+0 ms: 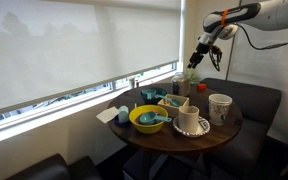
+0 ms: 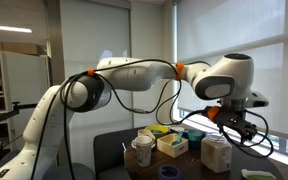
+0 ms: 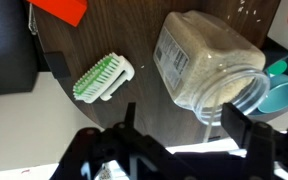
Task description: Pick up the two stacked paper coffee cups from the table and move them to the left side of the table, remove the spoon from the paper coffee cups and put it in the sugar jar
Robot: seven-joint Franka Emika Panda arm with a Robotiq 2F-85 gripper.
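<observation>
Paper cups (image 1: 220, 106): standing on the tabletop (image 1: 230, 125), well apart from the hand (image 1: 195, 62), lower down and off to its side. No spoon is showing in them.
Hand state: hanging wide open, with nothing between its fingers.
Sugar jar (image 3: 199, 65): sitting just below and ahead of the hand, its mouth looking uncovered.
Brush (image 3: 102, 78): lying under the hand, beside the jar.
Risk over the jar: a hand coming straight down here is risking a finger catching the rim, tipping the jar and spilling sugar.
Risk at the cups: they are looking light and tapered, so a hard squeeze is risking crushing them.
Risk of crowding: the mug (image 1: 189, 120) and yellow bowl (image 1: 149, 118) are sitting near the cups, so a wide sweep is risking knocking them.
</observation>
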